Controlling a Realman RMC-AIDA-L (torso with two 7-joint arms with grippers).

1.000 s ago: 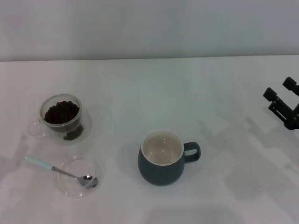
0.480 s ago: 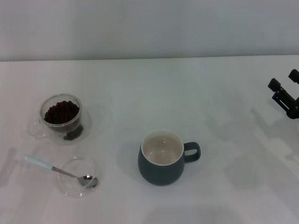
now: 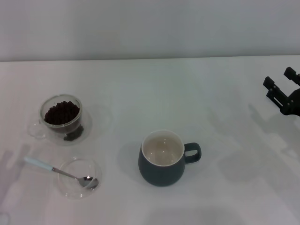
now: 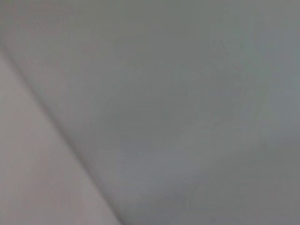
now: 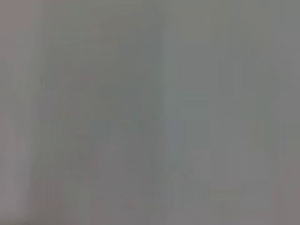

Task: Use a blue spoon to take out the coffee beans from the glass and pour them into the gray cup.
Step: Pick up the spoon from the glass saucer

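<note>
The glass (image 3: 61, 117) stands at the left of the white table, filled with dark coffee beans (image 3: 61, 112). In front of it the blue spoon (image 3: 57, 170) lies with its metal bowl resting in a shallow clear dish (image 3: 70, 188) and its pale handle pointing left. The gray cup (image 3: 161, 159) sits mid-table, empty, with its handle to the right. My right gripper (image 3: 280, 78) hovers open at the far right edge, well away from all of these. The left gripper is out of view. The right wrist view shows only a blank grey surface, the left a diagonal edge between two plain surfaces.
A white table (image 3: 154, 93) meets a plain wall at the back. A faint arm shadow (image 3: 7, 161) falls at the left edge beside the spoon handle.
The right gripper shifted up and right, then slightly back left. The shadow at the left edge grew. The glass, spoon and cup stayed put.
</note>
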